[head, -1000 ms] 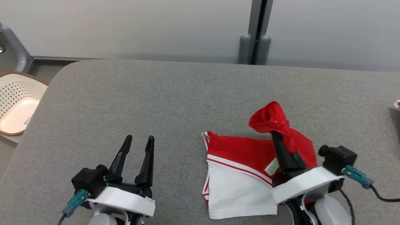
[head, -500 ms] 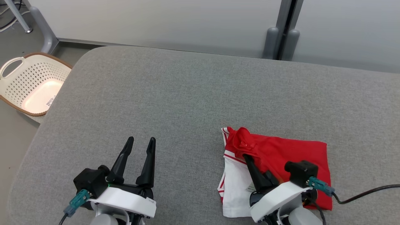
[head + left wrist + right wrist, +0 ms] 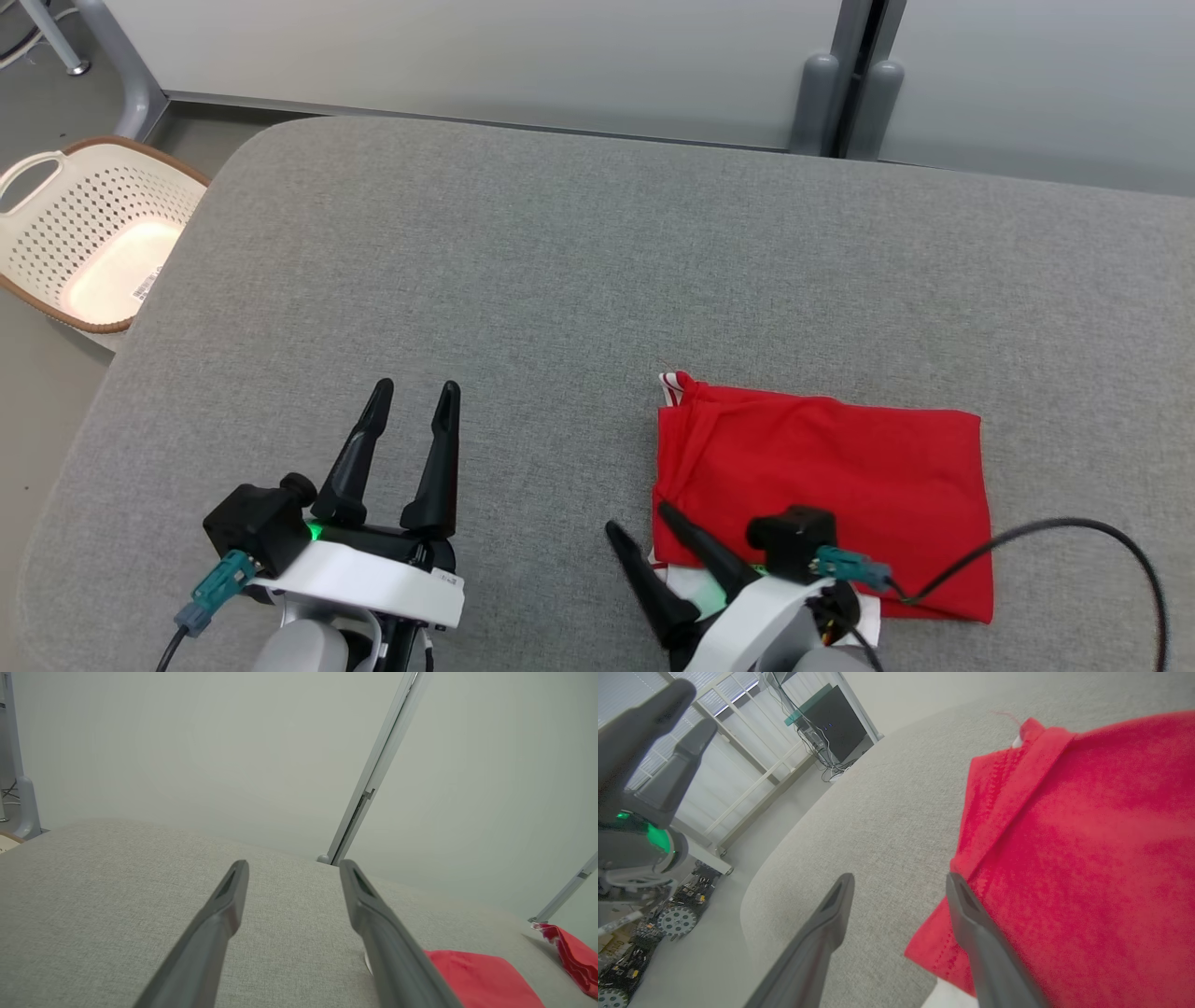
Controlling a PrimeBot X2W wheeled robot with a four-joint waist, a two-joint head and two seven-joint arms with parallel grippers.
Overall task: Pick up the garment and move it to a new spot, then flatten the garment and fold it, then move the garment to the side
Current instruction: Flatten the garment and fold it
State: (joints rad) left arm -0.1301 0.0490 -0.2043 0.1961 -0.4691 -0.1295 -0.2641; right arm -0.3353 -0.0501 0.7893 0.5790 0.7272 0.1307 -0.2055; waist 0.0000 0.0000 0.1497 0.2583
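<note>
The garment (image 3: 822,485) is a red and white piece folded into a red rectangle on the grey padded table (image 3: 560,280), right of centre near the front. A sliver of white shows at its lower left edge. My right gripper (image 3: 637,519) is open at the garment's lower left corner, with nothing between its fingers. In the right wrist view the garment (image 3: 1087,858) lies to the right and my right gripper (image 3: 899,879) straddles its edge. My left gripper (image 3: 413,390) stands open over bare table at the lower left, also open in its own view (image 3: 293,865). The garment (image 3: 481,980) shows there at the lower right.
A cream perforated basket (image 3: 84,233) stands on the floor beyond the table's left edge. A pale wall with a grey post (image 3: 845,84) runs behind the table. Another red cloth (image 3: 572,954) lies at the table's far right. A black cable (image 3: 1074,541) loops over the front right.
My right gripper carried the red flap over to the left, laid it down and opened, letting go. The white part is now mostly covered. The head camera shifted; my left gripper stayed put.
</note>
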